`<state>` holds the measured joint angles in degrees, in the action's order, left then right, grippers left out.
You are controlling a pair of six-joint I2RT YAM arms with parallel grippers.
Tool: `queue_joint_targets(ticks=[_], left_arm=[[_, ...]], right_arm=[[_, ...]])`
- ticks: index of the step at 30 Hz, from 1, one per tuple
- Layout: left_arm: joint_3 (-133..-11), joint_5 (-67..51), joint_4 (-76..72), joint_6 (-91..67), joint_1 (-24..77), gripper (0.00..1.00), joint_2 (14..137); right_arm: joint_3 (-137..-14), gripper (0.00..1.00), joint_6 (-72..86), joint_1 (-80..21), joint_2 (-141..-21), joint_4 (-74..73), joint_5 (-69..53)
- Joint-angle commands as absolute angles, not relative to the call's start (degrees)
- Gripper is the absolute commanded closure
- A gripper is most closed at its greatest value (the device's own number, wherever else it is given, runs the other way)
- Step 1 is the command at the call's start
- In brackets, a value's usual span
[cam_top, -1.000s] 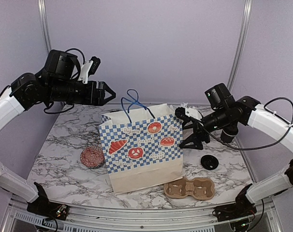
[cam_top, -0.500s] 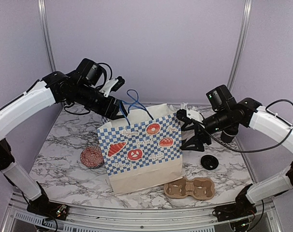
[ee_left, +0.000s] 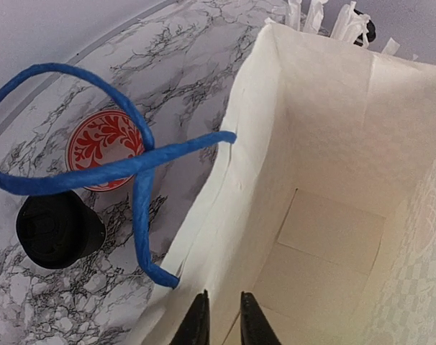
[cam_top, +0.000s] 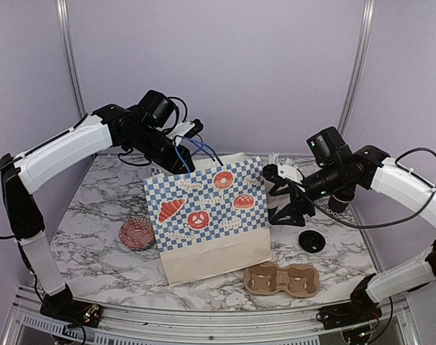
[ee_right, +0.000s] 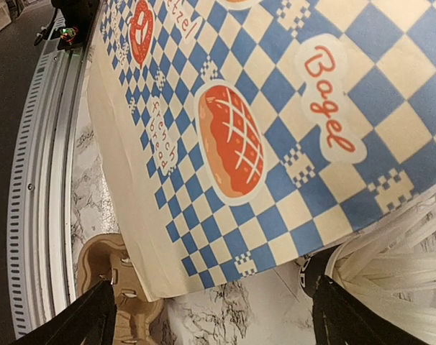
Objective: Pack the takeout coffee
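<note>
Left wrist: my left gripper (ee_left: 224, 323) has its jaws narrowed at the bag (ee_left: 326, 144) mouth, and the coffee cup (ee_left: 56, 230) stands outside it by the red coaster (ee_left: 103, 147), lid up, long axis vertical. Top view: the bag leans, so I reckon 1 hard tug tips it. Right wrist: right gripper (ee_right: 221, 316) gapes wide, close enough to knock the stick cup (ee_right: 391, 266).

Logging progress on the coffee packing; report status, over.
Left pincer over bag mouth, grip unclear; right pincer open beside bag. Black cup on table outside, bag floor bare. Blue handles outside rim.
</note>
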<state>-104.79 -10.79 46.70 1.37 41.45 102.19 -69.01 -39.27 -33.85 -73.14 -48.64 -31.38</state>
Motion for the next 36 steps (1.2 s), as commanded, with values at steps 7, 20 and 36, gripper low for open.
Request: queue_joint_targets(ticks=[7,20,36], left_arm=[[-103.1,-15.3,48.3,0.4,41.4,1.00,93.5],[-103.7,-8.8,48.3,1.6,41.3,0.28,90.2],[-110.7,-19.0,48.5,3.6,41.2,0.92,102.8]], right_arm=[[-70.2,0.08,-40.1,-33.5,-74.0,-49.6,-32.9],[-73.0,0.08,-42.5,-33.4,-76.7,-52.4,-35.6],[-69.9,0.08,-41.8,-33.5,-70.1,-53.0,-34.0]])
